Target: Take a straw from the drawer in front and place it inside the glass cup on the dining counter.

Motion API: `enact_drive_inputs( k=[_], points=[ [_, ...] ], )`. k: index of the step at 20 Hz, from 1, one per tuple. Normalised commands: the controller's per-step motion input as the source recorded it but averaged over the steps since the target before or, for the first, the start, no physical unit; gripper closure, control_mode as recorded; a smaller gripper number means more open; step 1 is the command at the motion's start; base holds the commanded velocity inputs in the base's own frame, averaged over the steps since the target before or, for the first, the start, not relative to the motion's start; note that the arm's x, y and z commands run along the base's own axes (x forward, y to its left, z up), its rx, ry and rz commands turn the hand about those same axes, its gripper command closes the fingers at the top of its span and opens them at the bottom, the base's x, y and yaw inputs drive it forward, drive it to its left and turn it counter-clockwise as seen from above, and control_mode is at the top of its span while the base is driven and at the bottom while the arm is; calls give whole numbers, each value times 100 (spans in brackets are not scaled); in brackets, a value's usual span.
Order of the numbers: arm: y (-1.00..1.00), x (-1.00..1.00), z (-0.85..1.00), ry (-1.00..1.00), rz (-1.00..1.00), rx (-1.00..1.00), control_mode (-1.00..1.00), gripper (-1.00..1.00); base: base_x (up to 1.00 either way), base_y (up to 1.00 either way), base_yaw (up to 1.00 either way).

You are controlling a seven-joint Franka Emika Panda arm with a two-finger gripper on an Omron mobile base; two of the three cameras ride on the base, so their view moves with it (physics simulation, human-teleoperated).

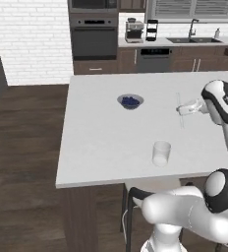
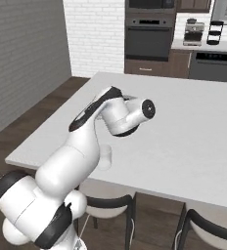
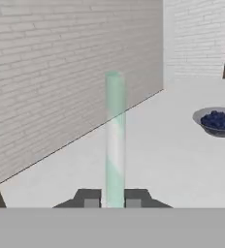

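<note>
My gripper (image 1: 182, 110) hovers over the white dining counter (image 1: 96, 138), shut on the straw (image 1: 178, 98), a thin pale rod standing roughly upright. In the hand view the straw (image 3: 114, 140) looks pale green and white, rising from between the two fingertips of the gripper (image 3: 112, 202). The glass cup (image 1: 161, 153) stands upright near the counter's front edge, nearer than the gripper and a little to its left. In the right base view the arm covers only the left edge of the glass cup (image 2: 106, 157). The drawer is out of view.
A grey bowl of blue berries (image 1: 130, 101) (image 3: 220, 121) sits mid-counter, left of the gripper. Dark-framed stools (image 1: 135, 197) (image 2: 110, 205) stand under the counter's near edge. Behind are the wall oven (image 1: 94, 37) and the sink worktop (image 1: 194, 40).
</note>
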Motion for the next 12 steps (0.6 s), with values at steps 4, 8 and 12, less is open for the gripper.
enact_drive_inputs(
  k=[4,8,12],
  points=[
    [3,36,0,-1,32,36,-100,100,0,0,0],
    [11,8,-2,-4,28,29,-100,100,0,0,0],
    [1,-16,-10,-15,17,7,-100,100,0,0,0]
  ],
)
